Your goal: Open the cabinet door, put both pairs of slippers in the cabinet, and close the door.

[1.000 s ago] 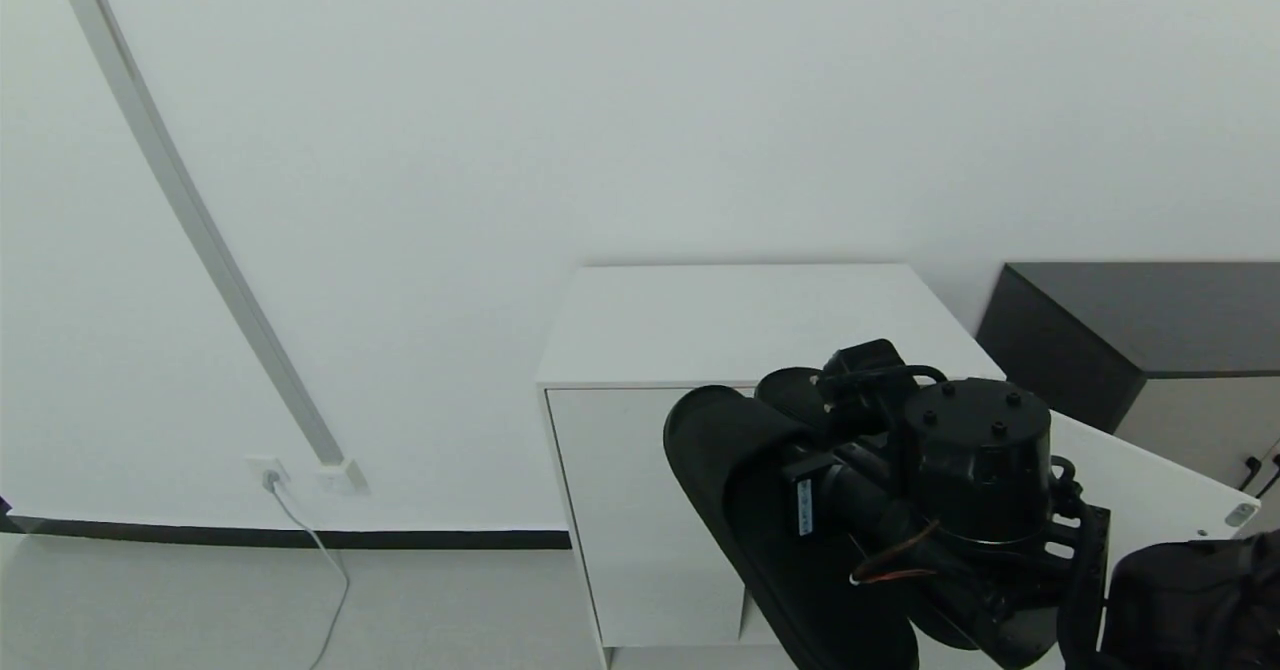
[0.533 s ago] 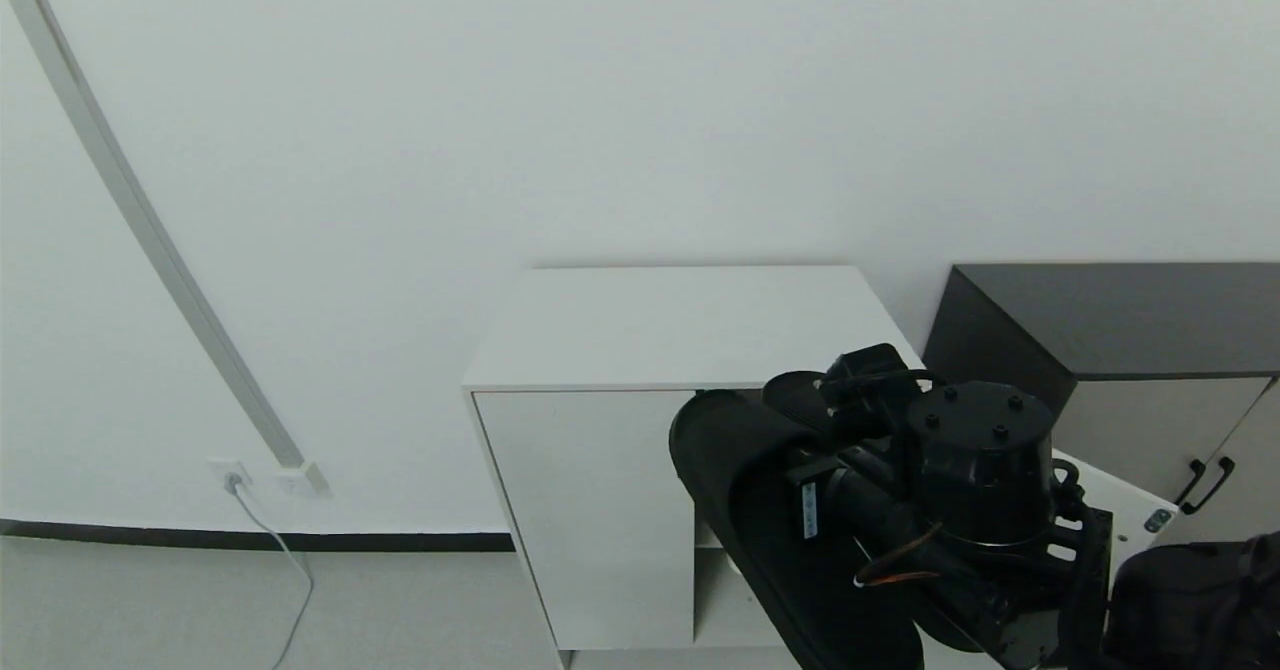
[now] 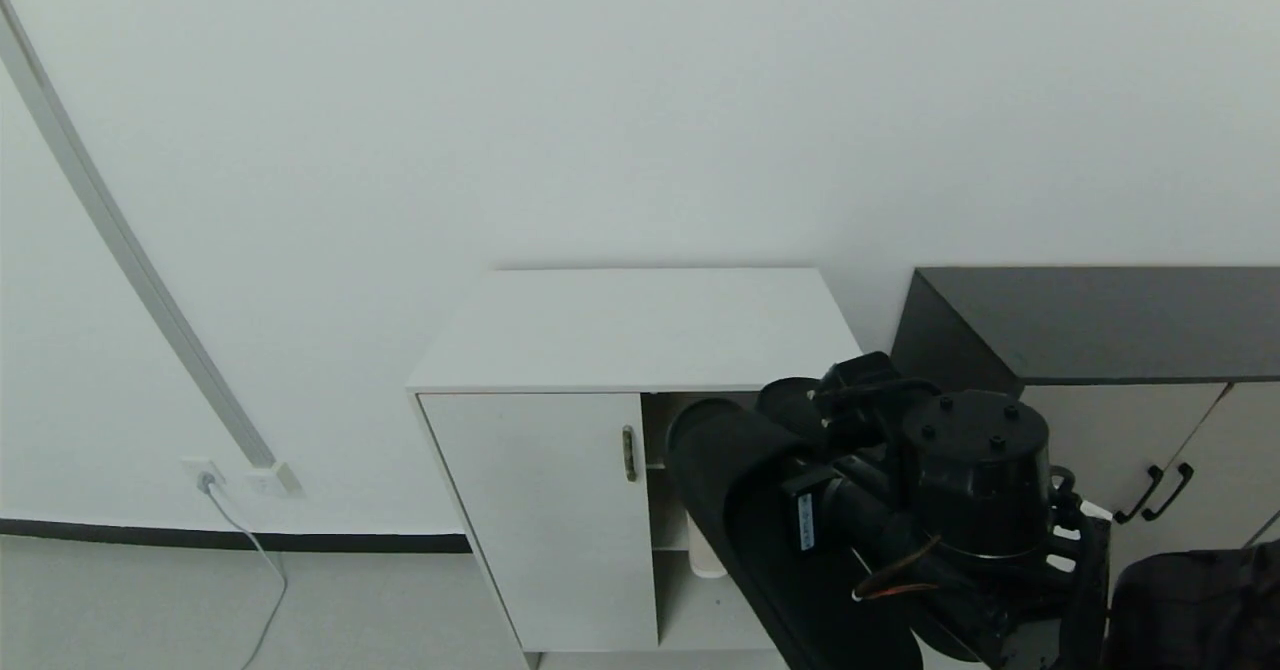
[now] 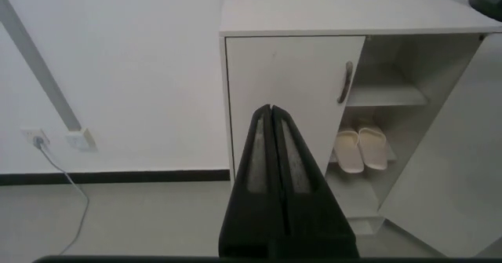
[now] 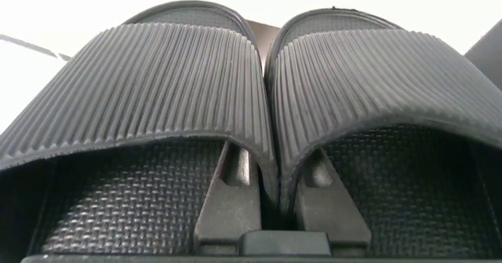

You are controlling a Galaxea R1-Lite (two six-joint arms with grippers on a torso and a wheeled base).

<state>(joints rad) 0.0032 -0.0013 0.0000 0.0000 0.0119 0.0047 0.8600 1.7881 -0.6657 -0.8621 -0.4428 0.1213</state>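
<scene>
Here, in the head view, the white cabinet point(image 3: 620, 330) stands against the wall point(image 3: 640, 100), at centre frame and a little low. Its shut door point(image 3: 540, 515) covers the left half, and a slim handle point(image 3: 629, 453) sits upright at that door's right edge. The right half stands open, with shelves showing. In the left wrist view we see the open door point(image 4: 439, 184) swung out toward the camera.

The beige slippers point(image 4: 361, 147) lie side by side on a shelf inside the open half, below the top shelf.

The black slippers point(image 3: 735, 490) fill the lower centre-right of the head view and overlap the cabinet's open half. We cannot tell how near they are to it. The right pincer point(image 5: 276, 188) is clenched on them. In its wrist view the two fingers point(image 5: 235, 186) press the pair's inner walls together, and the ribbed straps arch over them.

The left pincer point(image 4: 271, 149) is clenched with its fingers flat together and nothing between them. It points toward the shut door and is well apart from it.

We also noted:
- A dark cabinet point(image 3: 1100, 320) stands just right of the white one.
- A socket point(image 3: 205, 475) sits low left on the wall, and its cable point(image 3: 255, 590) hangs to the floor point(image 3: 150, 610).
- A grey strip point(image 3: 120, 240) slants up the wall at far left.
</scene>
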